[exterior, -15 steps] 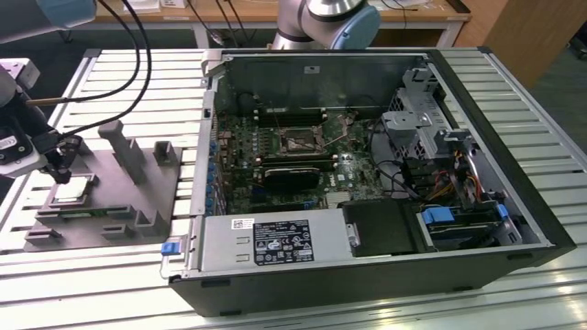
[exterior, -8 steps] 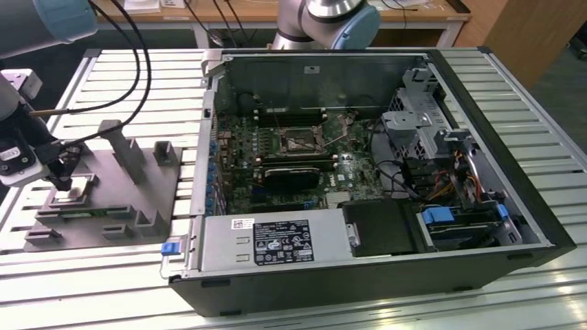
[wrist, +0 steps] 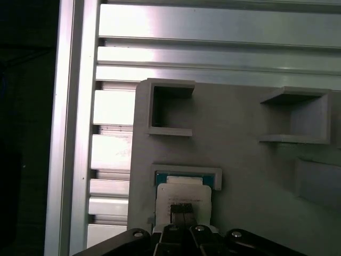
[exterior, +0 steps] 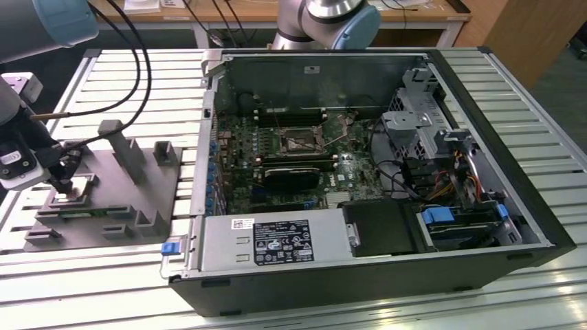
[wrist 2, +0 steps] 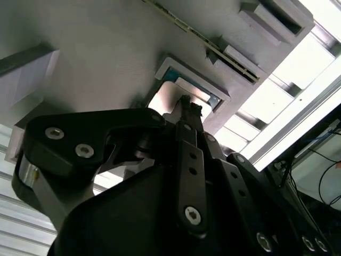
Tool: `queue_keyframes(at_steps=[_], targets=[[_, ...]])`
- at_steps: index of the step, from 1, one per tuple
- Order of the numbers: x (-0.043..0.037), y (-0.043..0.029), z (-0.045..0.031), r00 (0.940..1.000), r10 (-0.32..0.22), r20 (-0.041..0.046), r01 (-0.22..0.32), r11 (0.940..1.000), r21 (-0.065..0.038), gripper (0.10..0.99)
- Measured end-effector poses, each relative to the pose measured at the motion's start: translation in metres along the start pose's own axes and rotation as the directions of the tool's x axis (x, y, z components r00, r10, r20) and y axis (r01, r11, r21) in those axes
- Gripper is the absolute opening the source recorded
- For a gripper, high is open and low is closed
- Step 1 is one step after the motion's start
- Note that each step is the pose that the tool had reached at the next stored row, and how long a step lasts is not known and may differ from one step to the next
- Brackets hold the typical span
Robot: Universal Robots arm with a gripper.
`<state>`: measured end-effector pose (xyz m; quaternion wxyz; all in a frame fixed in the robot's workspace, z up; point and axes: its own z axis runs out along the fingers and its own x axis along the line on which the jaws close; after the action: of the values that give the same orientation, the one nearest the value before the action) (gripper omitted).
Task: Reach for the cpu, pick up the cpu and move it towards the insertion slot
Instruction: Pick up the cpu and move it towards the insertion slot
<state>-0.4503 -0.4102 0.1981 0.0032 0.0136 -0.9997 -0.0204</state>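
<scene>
The cpu [wrist: 184, 193] is a small pale square chip lying flat in a blue-rimmed recess of the grey plastic fixture [wrist: 245, 160]. In the second wrist view the cpu [wrist 2: 169, 100] lies just beyond my fingertips. My gripper [wrist: 184, 212] is directly over the cpu, its two narrow fingers pressed together with the tips at the chip's top face. In the exterior view the gripper [exterior: 63, 185] is low over the cpu [exterior: 75, 195] at the view's left. The insertion slot [exterior: 299, 141] is the square dark socket on the green board inside the open computer case, well off toward that view's right.
The fixture [exterior: 110, 210] has upright pegs [exterior: 124, 148] close beside my gripper. The open computer case [exterior: 367, 275] stands at the exterior view's right on a slatted aluminium table [exterior: 137, 75]. Black cables [exterior: 137, 62] hang over the table. My arm's base [exterior: 330, 20] stands behind the case.
</scene>
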Motion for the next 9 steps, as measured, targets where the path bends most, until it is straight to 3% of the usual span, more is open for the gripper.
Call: queue_keyframes(at_steps=[4, 6, 7, 9], targets=[[0.0, 0.0, 0.0001, 1.0, 0.0, 0.0001, 0.0, 1.0, 0.0, 0.169], [0.0, 0.0, 0.0001, 1.0, 0.0, 0.0001, 0.0, 1.0, 0.0, 0.294], [0.0, 0.0, 0.0001, 1.0, 0.0, 0.0, 0.0, 1.0, 0.0, 0.294], [0.0, 0.0, 0.0002, 1.0, 0.0, 0.0, 0.0, 1.0, 0.0, 0.412]])
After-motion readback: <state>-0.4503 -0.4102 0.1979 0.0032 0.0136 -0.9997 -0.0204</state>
